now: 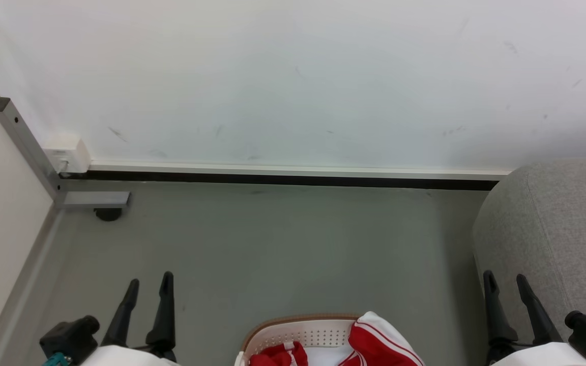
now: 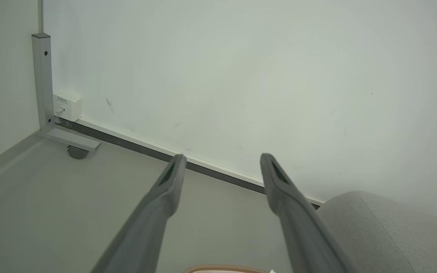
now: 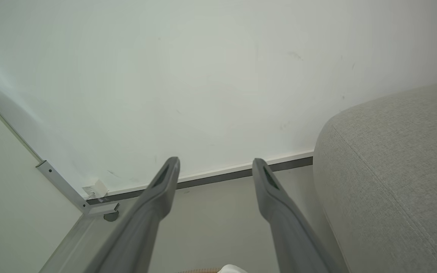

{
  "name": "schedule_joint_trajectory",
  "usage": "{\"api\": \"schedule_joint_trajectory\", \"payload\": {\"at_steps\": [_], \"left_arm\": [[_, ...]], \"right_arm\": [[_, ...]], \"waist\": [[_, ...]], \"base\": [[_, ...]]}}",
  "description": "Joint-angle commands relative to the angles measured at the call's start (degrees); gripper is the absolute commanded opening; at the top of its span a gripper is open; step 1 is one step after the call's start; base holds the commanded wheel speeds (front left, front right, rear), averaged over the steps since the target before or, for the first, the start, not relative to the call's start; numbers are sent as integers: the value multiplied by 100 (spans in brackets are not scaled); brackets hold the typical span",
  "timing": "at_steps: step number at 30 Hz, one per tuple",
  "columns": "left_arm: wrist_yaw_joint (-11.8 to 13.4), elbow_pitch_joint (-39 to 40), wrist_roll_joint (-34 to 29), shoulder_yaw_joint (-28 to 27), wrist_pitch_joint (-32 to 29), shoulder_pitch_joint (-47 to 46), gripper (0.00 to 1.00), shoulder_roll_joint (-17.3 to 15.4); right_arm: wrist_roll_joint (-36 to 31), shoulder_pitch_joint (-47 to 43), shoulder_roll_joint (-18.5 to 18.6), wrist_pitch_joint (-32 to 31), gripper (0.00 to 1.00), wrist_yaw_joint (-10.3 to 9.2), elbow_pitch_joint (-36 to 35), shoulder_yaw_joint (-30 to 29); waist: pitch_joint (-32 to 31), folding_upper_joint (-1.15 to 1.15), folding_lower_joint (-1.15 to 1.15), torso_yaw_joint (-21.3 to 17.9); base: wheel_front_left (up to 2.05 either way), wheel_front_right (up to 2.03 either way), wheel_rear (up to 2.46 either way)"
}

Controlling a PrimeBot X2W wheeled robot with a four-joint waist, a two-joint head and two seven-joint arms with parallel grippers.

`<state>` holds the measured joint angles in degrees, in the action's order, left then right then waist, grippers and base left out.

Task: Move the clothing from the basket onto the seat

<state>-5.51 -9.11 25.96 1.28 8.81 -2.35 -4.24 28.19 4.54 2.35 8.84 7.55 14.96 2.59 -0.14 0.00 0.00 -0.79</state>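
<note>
Left pincer (image 1: 150, 278): spread, its two dark fingers apart with nothing between them. It hangs over bare floor (image 1: 272, 244) on the left of the laundry basket (image 1: 298, 319) and points towards the wall (image 1: 293, 76).
Right pincer (image 1: 504, 277): also spread and empty. It is poised on the basket's right, just beside the rounded arm of the sofa (image 1: 552, 229).
Why so held: both appear parked at the ready, one on each side of the basket and open, so either could drop onto cloth. No grasp has begun.
Red sports garments (image 1: 379, 343): in the laundry basket, at the bottom edge of the head view between the two pincers. One red piece with white stripes is heaped up against the right rim, and another lies crumpled lower on the left.
Laundry basket: white perforated wall with a tan rim, standing on the floor close in front of the robot. Its far end is in view.
Sofa: light grey woven fabric, to the right, with a strip of floor between it and the basket. Any carry will likely swing rightward.
Task state: judged to be at the outset, since no garment lies on the sofa arm.
Floor: smooth grey-green.
Room: a white, faintly scuffed wall meets the floor at a pale skirting (image 1: 283, 168) with a dark strip beneath. In the left corner a grey metal post (image 1: 23, 137) stands on a foot, with a small white socket box (image 1: 66, 152) beside it.
</note>
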Motion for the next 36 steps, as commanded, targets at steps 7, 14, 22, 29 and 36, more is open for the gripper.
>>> {"api": "schedule_joint_trajectory", "payload": {"at_steps": [7, 14, 22, 29, 36], "left_arm": [[40, 77, -491, 48, 159, -24, 100, -69], [25, 116, -839, 82, 245, 1, 100, -77], [18, 172, -1246, 116, 346, 34, 100, -80], [13, 176, -1488, 93, 417, 40, 100, -68], [7, 127, -1700, 30, 500, 66, 100, -14]], "right_arm": [[-421, 108, 63, 155, 100, -8, 1, 53], [-702, 105, 66, 248, 100, -8, 5, 86], [-1007, 108, 68, 343, 100, -9, 37, 133], [-1192, 122, 69, 411, 100, -10, 30, 119], [-1388, 103, 71, 495, 100, -10, 38, 100]], "waist": [[-5, 0, 0, -8], [-14, 0, 0, -19], [-39, 0, 0, -23], [-50, 0, 0, -30], [-67, 0, 0, -38]], "base": [[0, 0, 0], [0, 0, 0], [0, 0, 0], [0, 0, 0], [0, 0, 0]]}}
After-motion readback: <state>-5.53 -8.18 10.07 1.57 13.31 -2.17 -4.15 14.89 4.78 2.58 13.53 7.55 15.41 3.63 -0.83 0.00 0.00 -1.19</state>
